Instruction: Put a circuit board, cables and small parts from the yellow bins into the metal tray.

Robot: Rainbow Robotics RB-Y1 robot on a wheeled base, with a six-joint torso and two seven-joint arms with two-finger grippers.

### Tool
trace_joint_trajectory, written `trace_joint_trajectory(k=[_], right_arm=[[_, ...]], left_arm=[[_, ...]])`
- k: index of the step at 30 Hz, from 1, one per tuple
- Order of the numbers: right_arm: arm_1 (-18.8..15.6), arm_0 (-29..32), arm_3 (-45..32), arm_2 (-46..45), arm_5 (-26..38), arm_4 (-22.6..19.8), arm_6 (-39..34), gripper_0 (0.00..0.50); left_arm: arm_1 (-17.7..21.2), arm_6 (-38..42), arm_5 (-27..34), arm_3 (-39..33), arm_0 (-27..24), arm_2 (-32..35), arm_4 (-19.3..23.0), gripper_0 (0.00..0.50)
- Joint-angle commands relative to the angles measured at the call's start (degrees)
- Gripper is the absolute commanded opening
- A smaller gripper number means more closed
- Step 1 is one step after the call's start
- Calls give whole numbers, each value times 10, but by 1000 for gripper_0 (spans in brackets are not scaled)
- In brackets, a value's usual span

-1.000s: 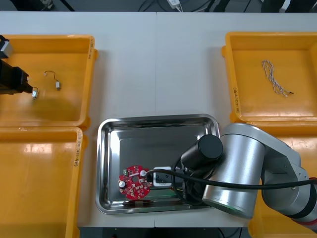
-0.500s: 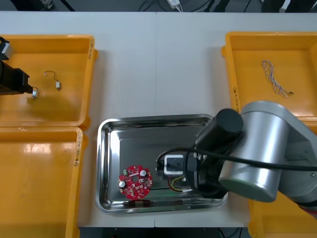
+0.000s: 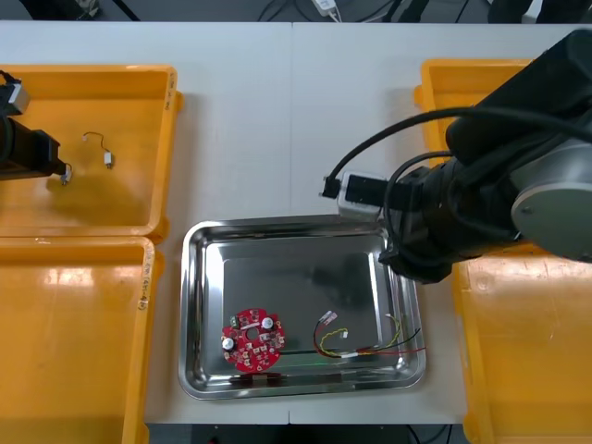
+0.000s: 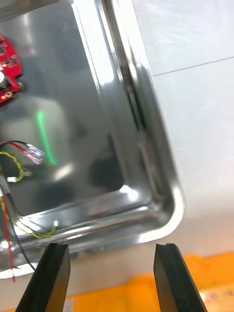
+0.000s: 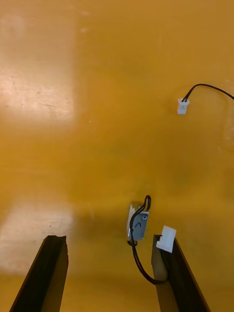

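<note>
Metal tray (image 3: 277, 268): bare and shiny inside, with a rolled rim. It sits at the near edge of the table (image 3: 296, 120).
Circuit board (image 3: 252, 339): round and red, dotted with small silver and white components. It lies flat in the tray's near left part.
Red and yellow cable (image 3: 370, 344): thin loose wires with a black strand among them and a small pale plug at one end. It lies along the tray's near edge toward the near right corner, apart from the board.
Right gripper (image 4: 111, 246): fingers spread wide with nothing between them, above the tray's far right corner.
Left gripper (image 5: 107, 239): fingers apart and holding nothing, low over the floor of the far left yellow bin (image 3: 129, 199), well away from its walls.
Small metal part (image 5: 139, 225): a grey block on a looped black cable (image 5: 139, 256). It lies between the left fingers, nearer one of them.
White plug (image 5: 168, 239): it is on the cable's end, right at that finger's tip.
</note>
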Motion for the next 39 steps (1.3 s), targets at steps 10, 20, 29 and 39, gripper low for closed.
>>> trace_joint_trajectory(k=[10,20,29,39], right_arm=[[-95,-77,108,-142,2,-81,-9,500],[-117,-112,250,-195,2,-58,7,500],[-118,-156,362,-200,2,17,43,500],[-118,-186,468,-220,2,74,63,500]], left_arm=[[-7,-72,-33,6,-26,-37,-8,500],[-7,-72,-58,18,-26,-58,-6,500],[-7,-72,-63,18,-26,-61,-4,500],[-7,-68,-76,18,-26,-66,-2,0]])
